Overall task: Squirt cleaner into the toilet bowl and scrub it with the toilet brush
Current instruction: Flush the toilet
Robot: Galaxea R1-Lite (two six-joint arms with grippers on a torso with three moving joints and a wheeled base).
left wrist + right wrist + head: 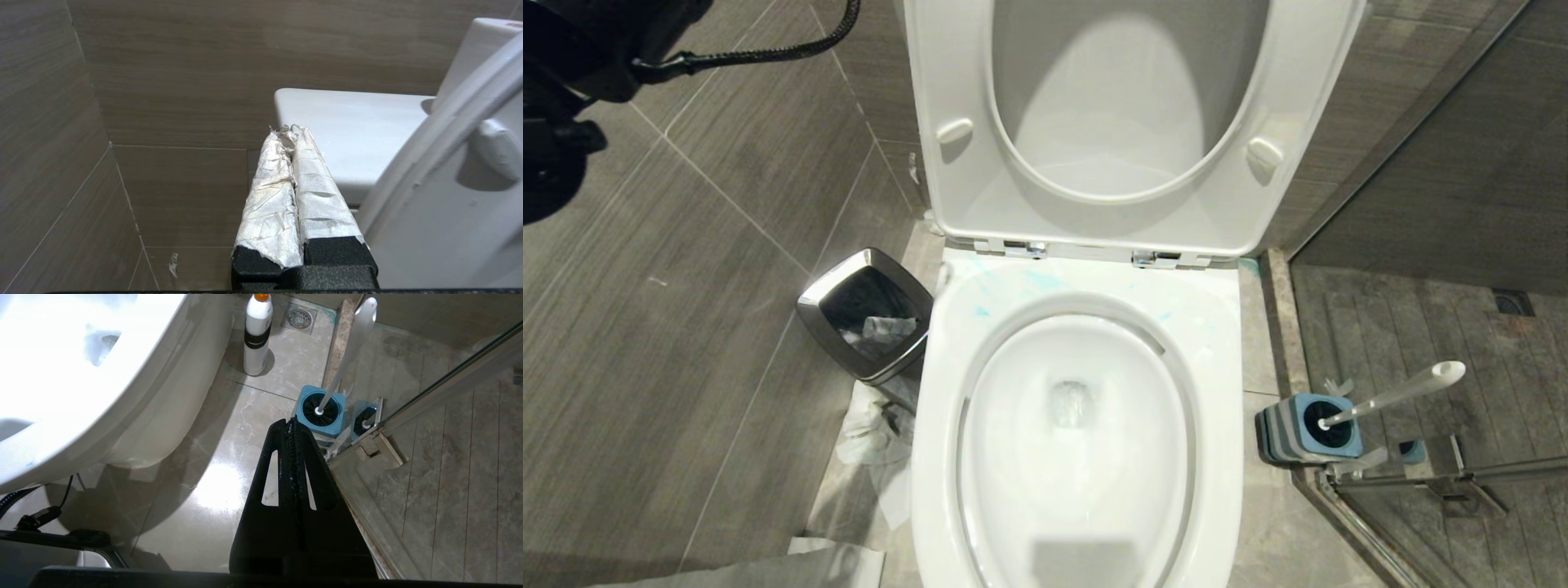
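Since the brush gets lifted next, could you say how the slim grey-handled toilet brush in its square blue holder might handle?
The slim grey-handled toilet brush leans in the square blue holder, so it probably lifts out freely. Its thin, smooth handle may slip or twist. The small holder could tip if bristles catch.

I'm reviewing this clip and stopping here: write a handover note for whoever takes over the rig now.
Left gripper: shut, empty, raised beside the lifted seat.
Right gripper: shut, empty, low over the floor, pointing toward the brush holder.
Toilet brush stands in its holder, right of the toilet bowl.
A white bottle stands on the floor beside the bowl.
Done: turquoise cleaner smears on the back rim.
Left: no sign of scrubbing in progress; pick up the brush, scrub the bowl.
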